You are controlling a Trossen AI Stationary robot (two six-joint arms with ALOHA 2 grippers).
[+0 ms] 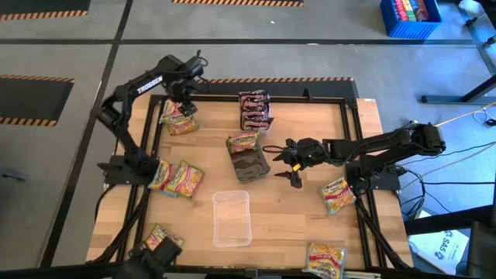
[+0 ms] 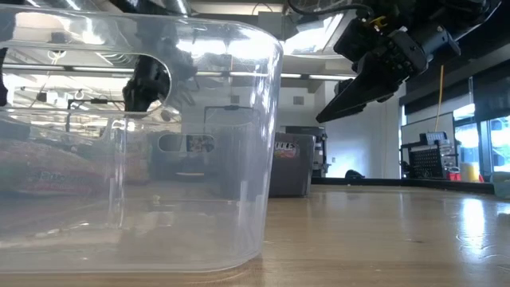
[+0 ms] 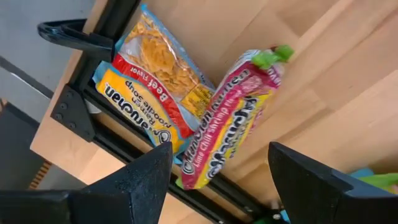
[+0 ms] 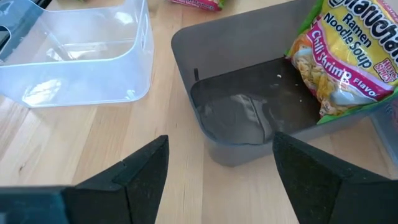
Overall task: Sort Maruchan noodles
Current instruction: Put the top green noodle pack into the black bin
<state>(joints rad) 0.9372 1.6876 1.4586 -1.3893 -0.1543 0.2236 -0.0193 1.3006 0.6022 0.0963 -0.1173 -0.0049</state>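
Maruchan packets lie scattered on the wooden table. My left gripper (image 1: 183,103) hovers open over two of them at the far-left corner. One is a yellow-red beef packet (image 3: 152,74). The other is a pink-yellow lime shrimp packet (image 3: 231,118), which leans on the first. My right gripper (image 1: 285,164) is open at mid-table, just right of the dark grey bin (image 4: 249,124), and touches nothing. A yellow-pink chili shrimp packet (image 4: 345,65) rests in the bin, against its wall. A pile of dark brown-red packets (image 1: 254,111) sits at the far middle.
A clear plastic tray (image 1: 232,218) stands near the table's near middle and fills the low view's foreground (image 2: 135,143). More packets lie at the left (image 1: 177,177), near left (image 1: 161,236), right (image 1: 337,194) and near right (image 1: 325,260). A black frame (image 1: 353,105) rims the table.
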